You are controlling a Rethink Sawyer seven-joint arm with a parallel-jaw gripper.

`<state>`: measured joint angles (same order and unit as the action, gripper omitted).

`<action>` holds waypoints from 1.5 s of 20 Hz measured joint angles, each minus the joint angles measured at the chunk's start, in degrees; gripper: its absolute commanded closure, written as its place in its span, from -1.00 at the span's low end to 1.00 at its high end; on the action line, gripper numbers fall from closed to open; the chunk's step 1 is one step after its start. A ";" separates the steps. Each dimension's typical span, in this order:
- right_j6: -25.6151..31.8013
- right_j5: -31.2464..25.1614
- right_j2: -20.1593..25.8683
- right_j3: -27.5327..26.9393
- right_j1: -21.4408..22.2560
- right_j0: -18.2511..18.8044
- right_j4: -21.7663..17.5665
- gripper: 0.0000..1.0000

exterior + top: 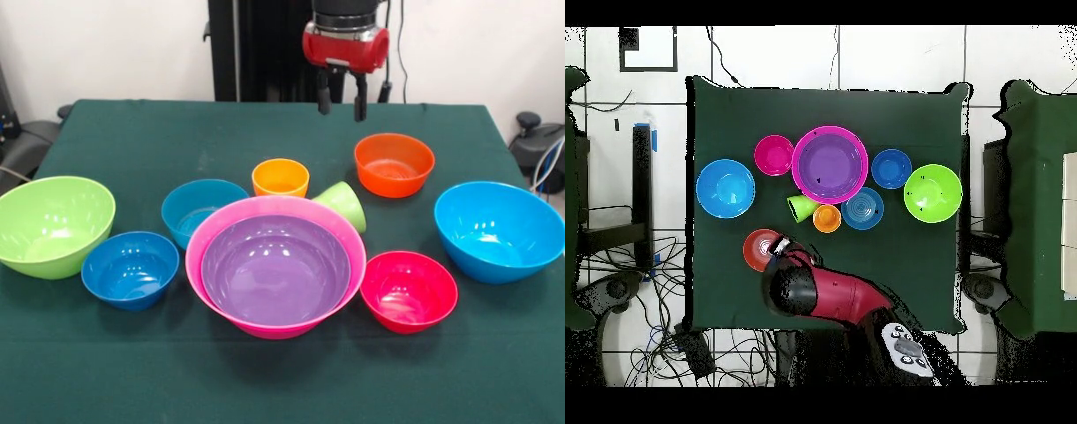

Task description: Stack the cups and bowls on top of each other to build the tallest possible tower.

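The big pink bowl [274, 330] stands at the table's middle with the purple bowl [275, 269] nested in it. Just behind them the orange cup [280, 178] is upright, and the lime green cup [342, 205] lies tipped on its side against the pink rim. My gripper [342, 99] hangs open and empty roughly above the orange bowl [395, 163]. In the overhead view the gripper [779, 247] overlaps the orange bowl [757, 250].
Single bowls ring the pink one: lime green [53, 225], dark blue [130, 269] and teal [203, 210] on the left, red-pink [409, 290] and sky blue [499, 230] on the right. The red arm [830, 292] reaches in from the table's edge.
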<state>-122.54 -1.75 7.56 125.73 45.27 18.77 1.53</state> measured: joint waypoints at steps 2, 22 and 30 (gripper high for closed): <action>-0.78 0.88 0.21 0.00 -0.67 -0.62 0.96 -1.00; -12.10 6.14 2.94 -0.03 -5.51 -7.06 6.66 -1.00; -12.46 9.14 3.04 -1.74 -8.88 -8.25 6.86 -1.00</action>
<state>-135.00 7.39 10.59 123.99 36.39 10.52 8.39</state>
